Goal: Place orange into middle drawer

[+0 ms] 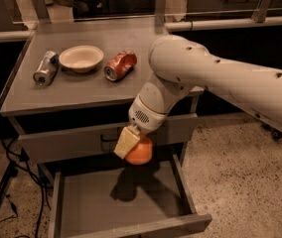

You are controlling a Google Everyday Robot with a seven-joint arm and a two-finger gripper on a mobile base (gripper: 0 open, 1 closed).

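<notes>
My gripper (132,147) hangs from the white arm and is shut on the orange (141,152), a small round fruit held between its pale yellow fingers (125,142). It hovers in the air above the open middle drawer (106,202), over the drawer's back right part, just in front of the closed top drawer front (71,140). The drawer is pulled out, grey, with a bare floor that carries the arm's shadow.
On the cabinet top (91,90) lie a crushed silver can (45,68), a white bowl (81,58) and a crushed orange-red soda can (120,65). Cables (4,192) hang at the cabinet's left. Speckled floor (240,182) lies to the right.
</notes>
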